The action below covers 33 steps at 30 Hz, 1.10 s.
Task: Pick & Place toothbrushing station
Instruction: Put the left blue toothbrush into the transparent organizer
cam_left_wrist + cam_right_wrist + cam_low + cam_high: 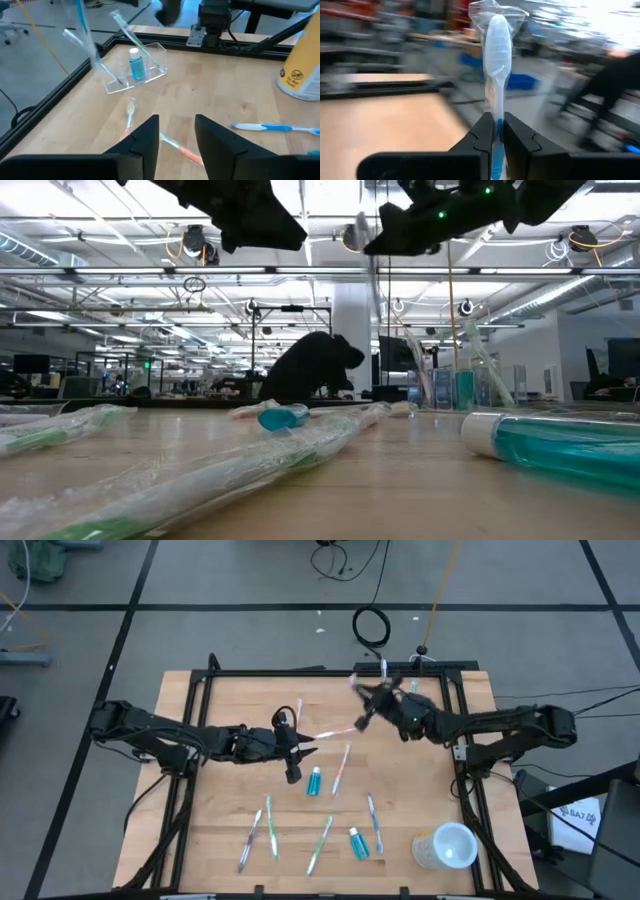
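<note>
Wrapped blue toothbrush [496, 60] was clamped upright in right tool [496, 131] | left tool [176, 131] was parted, empty, above desk [220, 95] | clear tumbler [136, 70] was seen tilted near desk's far edge.

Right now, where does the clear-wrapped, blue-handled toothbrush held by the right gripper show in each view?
High view: the clear-wrapped, blue-handled toothbrush is a pale blur at the tip of the right gripper.
Low view: cannot pick it out.
Left wrist view: likely the blurred streak above the clear holder.
Right wrist view: centre, upright.
Shared landmark: the right gripper clamped on it.
</note>
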Tool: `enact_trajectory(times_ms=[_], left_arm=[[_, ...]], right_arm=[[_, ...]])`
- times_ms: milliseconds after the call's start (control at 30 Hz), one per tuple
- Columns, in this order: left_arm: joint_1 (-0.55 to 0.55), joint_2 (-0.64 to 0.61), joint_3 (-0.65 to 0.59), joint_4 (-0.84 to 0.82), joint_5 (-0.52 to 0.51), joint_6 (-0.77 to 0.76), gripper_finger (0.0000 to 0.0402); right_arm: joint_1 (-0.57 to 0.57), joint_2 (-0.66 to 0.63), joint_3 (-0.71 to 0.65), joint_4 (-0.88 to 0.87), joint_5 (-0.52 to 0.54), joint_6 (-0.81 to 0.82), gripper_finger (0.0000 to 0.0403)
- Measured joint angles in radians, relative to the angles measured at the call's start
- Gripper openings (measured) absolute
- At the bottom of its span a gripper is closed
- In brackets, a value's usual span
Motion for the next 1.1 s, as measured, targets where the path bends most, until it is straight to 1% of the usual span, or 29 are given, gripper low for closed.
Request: enact_trajectory(times_ms=[67,100,300,367,467,500,567,733,933,1100], left_arm=[[0.000,0.000,0.000,0.000,-0.004,0.000,0.0136],[0.000,0.000,0.000,0.000,-0.005,0.000,0.0135],[0.000,0.000,0.000,-0.007,-0.004,-0.045,0.0126],[0.001,0.000,0.000,-0.007,-0.004,-0.047,0.0123],[0.001,0.000,0.000,-0.007,-0.004,-0.047,0.0122],[0.003,0.000,0.000,-0.007,-0.004,-0.047,0.0122],[0.004,0.000,0.000,-0.007,-0.004,-0.048,0.0122],[0.005,0.000,0.000,-0.007,-0.005,-0.048,0.0122],[0.005,0.000,0.000,-0.006,-0.004,-0.049,0.0122],[0.005,0.000,0.000,-0.006,-0.005,-0.052,0.0122]], right_arm=[[-0.026,-0.010,-0.014,-0.002,0.068,0.000,0.0018],[-0.041,-0.010,-0.023,-0.002,0.081,0.001,0.0018],[-0.122,0.011,-0.103,-0.007,0.087,0.129,0.0019],[-0.137,0.011,-0.119,0.006,0.122,0.132,0.0019],[-0.156,0.009,-0.123,0.024,0.207,0.130,0.0019],[-0.163,0.009,-0.123,0.019,0.214,0.132,0.0019],[-0.175,0.009,-0.123,-0.008,0.209,0.167,0.0019],[-0.190,0.024,-0.125,-0.150,0.208,0.280,0.0019],[-0.214,0.022,-0.125,-0.253,0.209,0.414,0.0022],[-0.228,0.022,-0.133,-0.314,0.209,0.525,0.0033]])
